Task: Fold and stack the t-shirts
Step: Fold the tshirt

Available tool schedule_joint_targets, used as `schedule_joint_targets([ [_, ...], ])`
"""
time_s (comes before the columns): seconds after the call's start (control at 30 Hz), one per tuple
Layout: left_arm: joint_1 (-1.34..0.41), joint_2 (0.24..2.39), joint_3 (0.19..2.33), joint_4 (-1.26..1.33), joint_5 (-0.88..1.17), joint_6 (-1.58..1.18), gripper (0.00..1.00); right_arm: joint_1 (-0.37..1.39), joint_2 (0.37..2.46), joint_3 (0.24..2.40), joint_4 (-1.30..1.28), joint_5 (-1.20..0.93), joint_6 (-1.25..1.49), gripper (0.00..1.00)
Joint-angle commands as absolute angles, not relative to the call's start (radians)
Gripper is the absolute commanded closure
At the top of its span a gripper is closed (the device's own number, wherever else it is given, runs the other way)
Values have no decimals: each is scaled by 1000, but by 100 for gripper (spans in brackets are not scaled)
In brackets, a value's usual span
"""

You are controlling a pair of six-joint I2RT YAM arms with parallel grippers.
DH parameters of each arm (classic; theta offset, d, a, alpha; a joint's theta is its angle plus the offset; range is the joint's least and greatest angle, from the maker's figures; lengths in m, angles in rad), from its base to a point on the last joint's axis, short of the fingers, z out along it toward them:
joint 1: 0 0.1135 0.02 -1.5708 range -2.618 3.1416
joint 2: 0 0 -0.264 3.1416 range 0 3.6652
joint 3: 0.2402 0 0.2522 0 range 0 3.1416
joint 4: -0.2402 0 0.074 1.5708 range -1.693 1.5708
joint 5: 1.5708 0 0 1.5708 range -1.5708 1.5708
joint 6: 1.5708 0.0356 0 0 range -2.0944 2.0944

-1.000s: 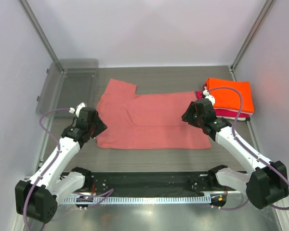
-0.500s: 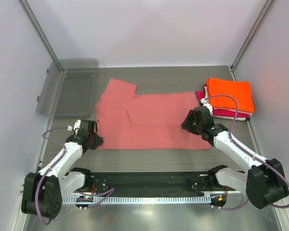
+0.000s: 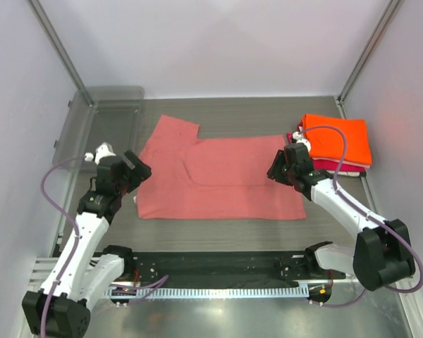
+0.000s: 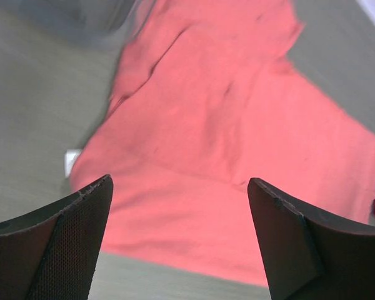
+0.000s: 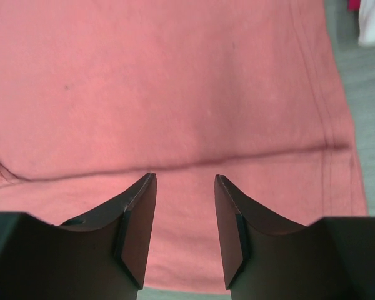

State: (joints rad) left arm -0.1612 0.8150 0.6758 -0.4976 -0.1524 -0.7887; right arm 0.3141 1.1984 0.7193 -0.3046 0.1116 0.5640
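Salmon-pink t-shirt (image 3: 218,176) lies spread flat in the middle of the grey surface (image 3: 225,229). The left tool (image 4: 179,184) is at its left edge, fingers wide apart. The right tool (image 5: 185,178) is over its right part, fingers apart with a narrower gap. A folded orange t-shirt (image 3: 338,137) sits on a magenta-red t-shirt (image 3: 323,166) at the far right.

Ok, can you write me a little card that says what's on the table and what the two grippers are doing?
middle: salmon-pink cotton t-shirt, spread out flat
far right: folded bright orange t-shirt on top of a pile, magenta-red cloth peeking out beneath
far left: clear grey plastic tray
left gripper: open, holding nothing, over the pink shirt's left edge
right gripper: open, holding nothing, over the pink shirt's right part
surface: grey wood-look table
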Motion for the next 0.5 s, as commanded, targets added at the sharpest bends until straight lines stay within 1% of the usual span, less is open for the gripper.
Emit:
schedule_joint_targets([
  [0.0,-156,980,811,-396,-92,-670,11,282,1270,842,-276,74,502,52],
  [0.03,-156,1024,839,-384,-77,-672,11,273,1288,865,-275,71,499,52],
  [0.07,-156,1126,872,-349,-54,-678,11,262,1307,886,-275,69,499,53],
  [0.17,-182,1274,1001,-281,-37,-704,14,249,1394,966,-268,106,511,53],
  [0.2,-195,1375,1034,-269,-46,-700,14,245,1419,1010,-267,127,509,53],
  [0.23,-212,1426,1119,-264,-73,-695,14,244,1477,1034,-267,190,509,53],
  [0.27,-216,1475,1161,-265,-84,-690,14,244,1505,1058,-267,219,506,53],
  [0.3,-218,1584,1213,-265,-87,-675,15,242,1534,1112,-268,248,505,52],
  [0.33,-219,1630,1297,-270,-107,-672,15,239,1602,1144,-276,261,496,52],
  [0.4,-218,1724,1392,-291,-124,-664,15,230,1667,1242,-304,316,486,52],
  [0.43,-218,1800,1434,-302,-127,-657,15,226,1725,1273,-313,330,479,51],
  [0.47,-219,1833,1516,-313,-135,-652,14,221,1758,1302,-321,351,479,48],
])
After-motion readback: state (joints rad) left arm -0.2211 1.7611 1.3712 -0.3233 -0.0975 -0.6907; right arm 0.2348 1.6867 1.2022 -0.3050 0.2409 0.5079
